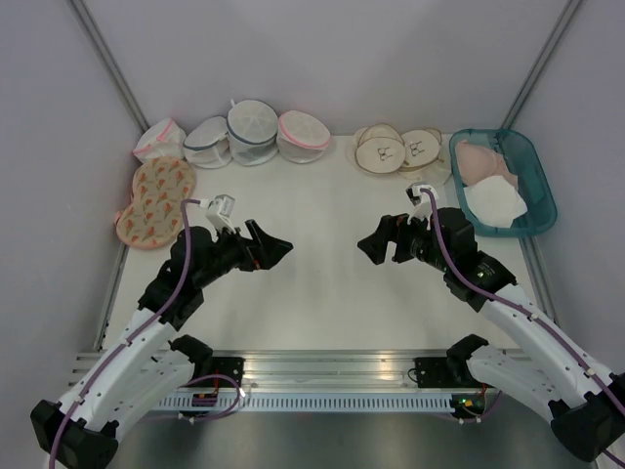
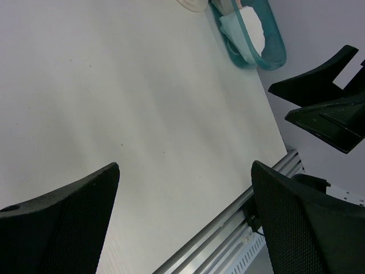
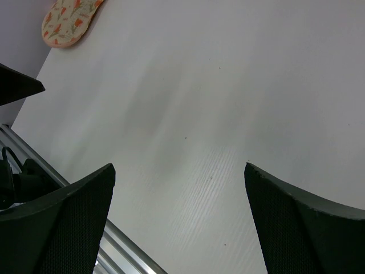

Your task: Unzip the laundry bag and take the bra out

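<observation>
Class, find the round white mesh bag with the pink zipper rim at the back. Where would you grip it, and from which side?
Probably the pink rim of the laundry bag, at its near right edge. It stands tilted, crowded by a grey-blue-rimmed bag on its left, with the wall behind, so come from the front right.

No legible text, marks on beige pads unreadable

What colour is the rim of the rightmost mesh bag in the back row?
Pink. The bag shows best in the top view.
</observation>
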### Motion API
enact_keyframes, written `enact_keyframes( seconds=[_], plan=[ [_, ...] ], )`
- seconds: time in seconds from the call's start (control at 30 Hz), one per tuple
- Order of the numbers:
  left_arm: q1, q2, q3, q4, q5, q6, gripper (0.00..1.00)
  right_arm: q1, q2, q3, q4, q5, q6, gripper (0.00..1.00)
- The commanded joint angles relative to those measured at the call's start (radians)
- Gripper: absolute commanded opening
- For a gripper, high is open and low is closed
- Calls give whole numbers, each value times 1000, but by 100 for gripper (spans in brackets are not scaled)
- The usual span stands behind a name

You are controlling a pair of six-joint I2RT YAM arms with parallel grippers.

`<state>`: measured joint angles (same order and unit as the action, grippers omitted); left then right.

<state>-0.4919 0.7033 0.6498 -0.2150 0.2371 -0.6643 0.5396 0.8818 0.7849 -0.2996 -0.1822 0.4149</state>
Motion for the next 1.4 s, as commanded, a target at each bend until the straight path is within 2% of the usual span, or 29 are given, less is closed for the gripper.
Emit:
enact_keyframes(
  seconds=[0.0,0.13,0.33,0.37,0.57,0.6,0.63,0.8,0.9,1.13,1.3,1.37],
  plan=[
    [4,7,42,-9,-8,43,100,3,-6,14,40,21,1,98],
    [4,7,34,-15,-45,58,99,3,12,17,43,27,2,98],
    [7,91,65,-9,-244,19,100,3,34,-4,68,38,16,98],
    [15,114,70,11,-318,5,99,3,36,-15,74,43,27,98],
    [134,442,138,209,-280,-104,100,3,22,-68,103,18,59,98],
    [134,485,155,294,-282,-112,100,3,7,-79,117,20,74,98],
    [139,592,200,324,-286,-126,100,3,-1,-90,131,13,82,98],
    [144,902,376,521,-298,-152,100,3,-14,-144,181,-22,108,98],
    [147,1085,593,571,-306,-162,100,3,-18,-167,192,-20,124,98],
    [150,1438,997,477,-338,-219,100,3,-44,-205,205,-16,136,98],
    [150,1674,1366,245,-343,-274,100,3,-44,-204,186,-11,136,98],
    [151,1751,1435,176,-357,-291,100,3,-50,-204,179,3,137,98]
  ],
)
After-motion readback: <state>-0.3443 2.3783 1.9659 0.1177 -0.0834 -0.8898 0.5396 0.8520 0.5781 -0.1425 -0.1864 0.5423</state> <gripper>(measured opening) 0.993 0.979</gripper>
